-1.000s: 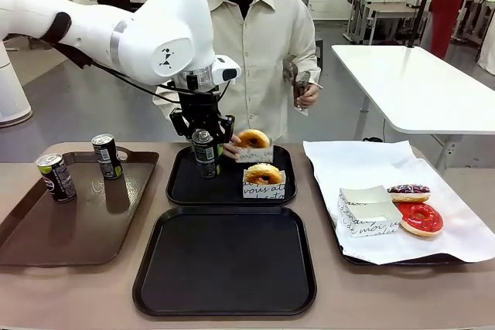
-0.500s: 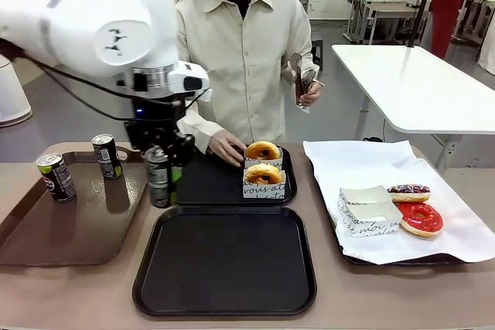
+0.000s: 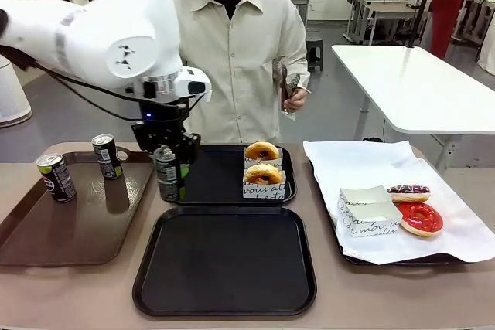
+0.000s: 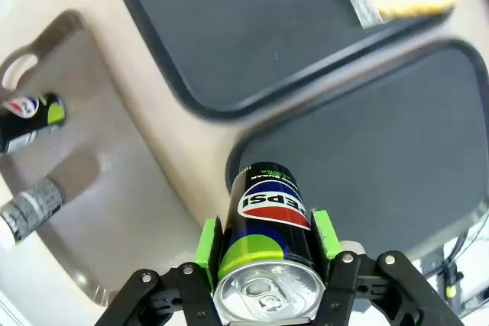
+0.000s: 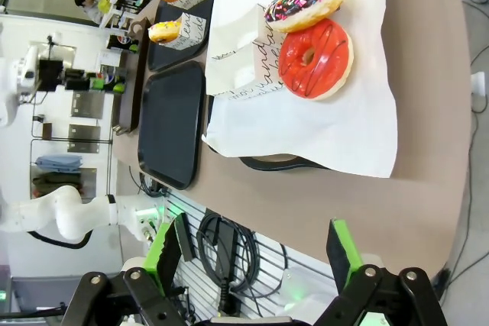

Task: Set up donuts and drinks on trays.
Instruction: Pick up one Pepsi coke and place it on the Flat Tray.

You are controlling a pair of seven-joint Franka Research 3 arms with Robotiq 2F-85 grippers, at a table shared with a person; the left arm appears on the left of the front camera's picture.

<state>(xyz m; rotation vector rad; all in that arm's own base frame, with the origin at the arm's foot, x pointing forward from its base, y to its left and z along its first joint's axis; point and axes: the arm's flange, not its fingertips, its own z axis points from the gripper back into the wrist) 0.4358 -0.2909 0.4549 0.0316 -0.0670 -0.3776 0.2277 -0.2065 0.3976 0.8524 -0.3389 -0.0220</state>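
Surface: a tan table (image 3: 329, 284), with a person (image 3: 247, 52) standing at its far side. One hand (image 3: 292, 96) is raised at chest height and holds a metal utensil.
My left gripper (image 3: 168, 165): clamped on a can (image 3: 167, 182), with the green pads pressed to its sides just below the silver top.
Axis of that can: the long axis is vertical, with the silver top up toward my wrist and the base toward the table.
Place of that can: at the left edge of the far black tray (image 3: 209, 187), beside the brown tray (image 3: 77, 229). I cannot tell whether its base touches anything.
Cans, count: three. One is in my grip. The front can (image 3: 56, 178) and the rear can (image 3: 106, 157) stand upright on the brown tray, apart from each other.
Donuts, count: four. Two are glazed, the rear glazed donut (image 3: 263, 150) and the front glazed donut (image 3: 264, 174). Each is propped in a white paper box on the right part of the far black tray. The chocolate-sprinkled donut (image 3: 409, 191) and the red-iced donut (image 3: 420, 219) lie flat on the paper-lined tray (image 3: 363, 164), beside a spare paper box (image 3: 366, 210).
Black trays, count: two. The near black tray (image 3: 224, 264) is just in front of the far one.
My right gripper (image 5: 252, 246): the jaws are wide apart with nothing between them, and it is off the front edge of the table, in front of the trays.
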